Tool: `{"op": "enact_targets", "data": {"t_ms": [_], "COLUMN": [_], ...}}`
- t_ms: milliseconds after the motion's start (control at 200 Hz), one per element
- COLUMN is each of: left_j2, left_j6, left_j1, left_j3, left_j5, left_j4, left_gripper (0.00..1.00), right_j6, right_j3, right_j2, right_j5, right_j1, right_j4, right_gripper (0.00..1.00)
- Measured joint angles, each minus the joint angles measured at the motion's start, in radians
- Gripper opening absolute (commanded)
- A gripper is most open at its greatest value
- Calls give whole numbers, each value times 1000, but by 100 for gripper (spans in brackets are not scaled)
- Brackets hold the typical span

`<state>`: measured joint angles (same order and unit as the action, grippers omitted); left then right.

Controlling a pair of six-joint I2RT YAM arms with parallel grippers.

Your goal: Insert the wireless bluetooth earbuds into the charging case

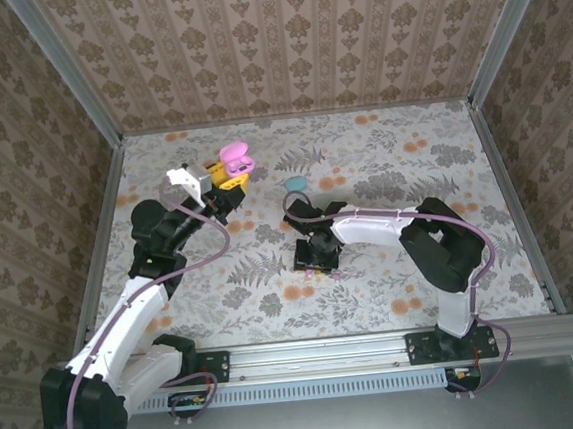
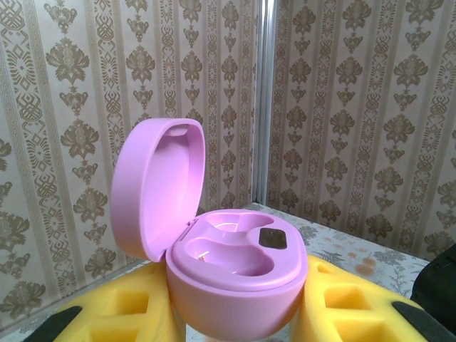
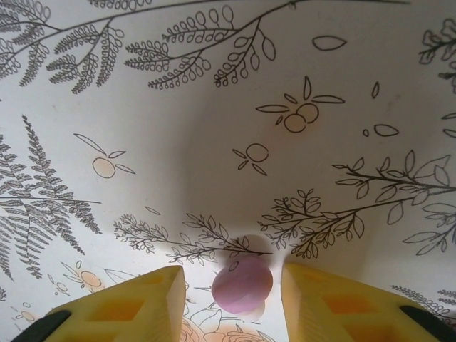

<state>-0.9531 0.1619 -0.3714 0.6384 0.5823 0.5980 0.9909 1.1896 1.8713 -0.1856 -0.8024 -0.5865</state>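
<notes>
**Earbud Pickup Under Way**

The open pink egg-shaped plastic charging case (image 2: 235,271) is clamped in the left hand (image 1: 225,177). The small pinkish plastic earbud (image 3: 242,286) lies on the tabletop (image 3: 214,107), straddled untouched by the parted right hand (image 1: 316,254); closing is required next.

Pink charging case (image 2: 235,285): underside cut off by the lower edge, between my left fingers (image 2: 121,313).
Pinkish earbud (image 3: 242,285): blurred between my right fingers (image 3: 135,310); contact unclear.
Teal item (image 1: 295,185): too small to identify.
</notes>
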Motion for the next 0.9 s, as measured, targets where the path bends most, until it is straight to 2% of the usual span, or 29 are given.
{"op": "enact_targets", "data": {"t_ms": [895], "left_j2": [0], "left_j6": [0], "left_j1": [0], "left_j3": [0], "left_j5": [0], "left_j4": [-31], "left_gripper": [31], "right_j6": [-117], "right_j3": [158], "right_j2": [96], "right_j5": [55], "right_j1": [-23], "right_j4": [-172], "right_gripper": [30]}}
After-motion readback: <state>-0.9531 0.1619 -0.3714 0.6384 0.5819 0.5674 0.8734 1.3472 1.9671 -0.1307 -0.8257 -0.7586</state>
